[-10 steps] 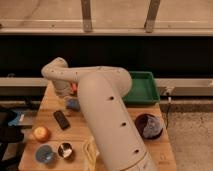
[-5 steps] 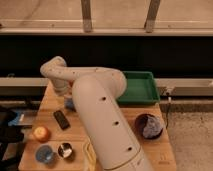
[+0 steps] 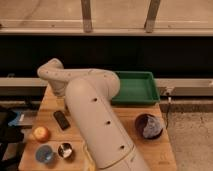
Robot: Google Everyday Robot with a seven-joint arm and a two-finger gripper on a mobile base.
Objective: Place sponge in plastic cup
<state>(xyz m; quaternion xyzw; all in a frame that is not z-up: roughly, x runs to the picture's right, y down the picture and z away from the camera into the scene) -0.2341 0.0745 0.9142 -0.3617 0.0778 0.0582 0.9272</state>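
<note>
The light-blue plastic cup (image 3: 45,154) stands at the front left of the wooden table (image 3: 130,142), next to a shiny silver cup (image 3: 65,150). The sponge is hidden or out of view. My white arm (image 3: 95,120) bends over the table's left half. My gripper (image 3: 65,103) is low at the back left of the table, just behind the black bar (image 3: 61,120), and is mostly covered by the forearm. It is well behind the plastic cup.
An orange fruit (image 3: 41,133) lies left of the black bar. A green tray (image 3: 136,87) sits at the back right. A dark bowl (image 3: 148,125) with something pale in it stands at the right. A dark wall runs behind the table.
The arm has swung a little and its forearm now covers more of the table's left middle. The small red spot by the wrist, seen a second ago, is hidden.
</note>
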